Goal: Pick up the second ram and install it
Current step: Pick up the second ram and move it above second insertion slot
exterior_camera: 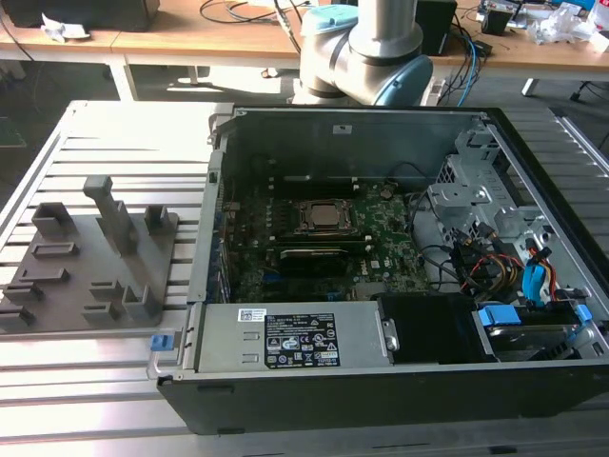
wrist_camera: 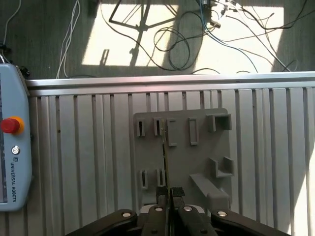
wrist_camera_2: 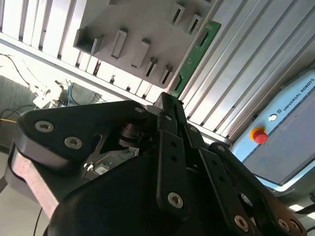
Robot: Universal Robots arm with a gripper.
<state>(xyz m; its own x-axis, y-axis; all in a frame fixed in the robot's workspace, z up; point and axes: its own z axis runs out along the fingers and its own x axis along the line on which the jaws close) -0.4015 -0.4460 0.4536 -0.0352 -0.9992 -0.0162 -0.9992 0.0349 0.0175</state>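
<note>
My gripper [wrist_camera_2: 170, 101] is shut on one end of the second ram [wrist_camera_2: 194, 51], a long thin green board stick. It juts out past the fingertips [wrist_camera_2: 165, 105] over the grey slotted holder plate [wrist_camera_2: 138, 24]. In the first wrist view the second ram [wrist_camera: 164, 152] shows edge-on as a thin dark line running from the gripper [wrist_camera: 170, 191] across the holder plate [wrist_camera: 197, 162]. In the exterior view the holder plate [exterior_camera: 95, 257] lies on the ribbed table at the exterior view's left, beside the open computer case [exterior_camera: 400, 371] with the green motherboard [exterior_camera: 381, 238].
A CPU socket [exterior_camera: 321, 217] and a long black card [exterior_camera: 309, 257] sit on the motherboard. Cables and a drive cage [exterior_camera: 495, 219] fill the case's right side. A blue-grey teach pendant [wrist_camera: 12, 147] with a red button lies on the ribbed table. The arm's base [exterior_camera: 366, 48] stands behind the case.
</note>
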